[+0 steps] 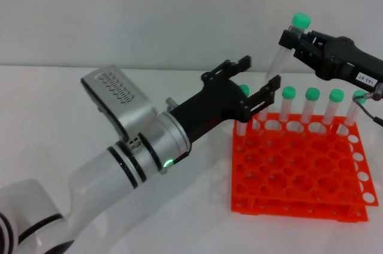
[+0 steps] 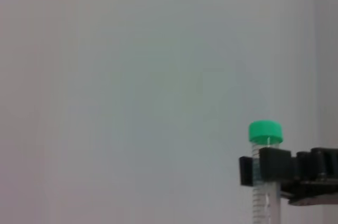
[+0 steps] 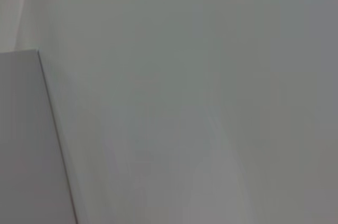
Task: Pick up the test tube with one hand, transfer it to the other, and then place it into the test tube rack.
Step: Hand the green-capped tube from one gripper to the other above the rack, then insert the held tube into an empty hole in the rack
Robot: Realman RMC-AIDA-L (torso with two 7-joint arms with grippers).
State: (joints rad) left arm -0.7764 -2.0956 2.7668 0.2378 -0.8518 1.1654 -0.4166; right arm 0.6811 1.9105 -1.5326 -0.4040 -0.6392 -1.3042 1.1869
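Head view is showing the right gripper (image 1: 294, 43), black with a small white label, reaching in from the right edge and clamping the test tube (image 1: 286, 49) just under its green cap; the tube is hanging tilted in the air above the far left part of the test tube rack (image 1: 299, 173), its pointed tip sitting close to the left gripper's far finger. The left gripper (image 1: 254, 80), on the thick white-and-silver arm with a small green light, is hovering at the rack's far left corner with its fingers spread wide and nothing between them. That gripper is hiding part of one green-capped tube in the back row, though most of its cap is showing; four more green-capped tubes (image 1: 310, 105) are standing upright along the same row, the last partly covered by the right arm's cable. Left wrist view is catching the right gripper (image 2: 266, 165) farther off, closed around the test tube (image 2: 265, 182) below the cap, with the tube's lower end cut off by the picture's edge. Right wrist view is offering only pale blank surfaces, with no gripper or tube in it.
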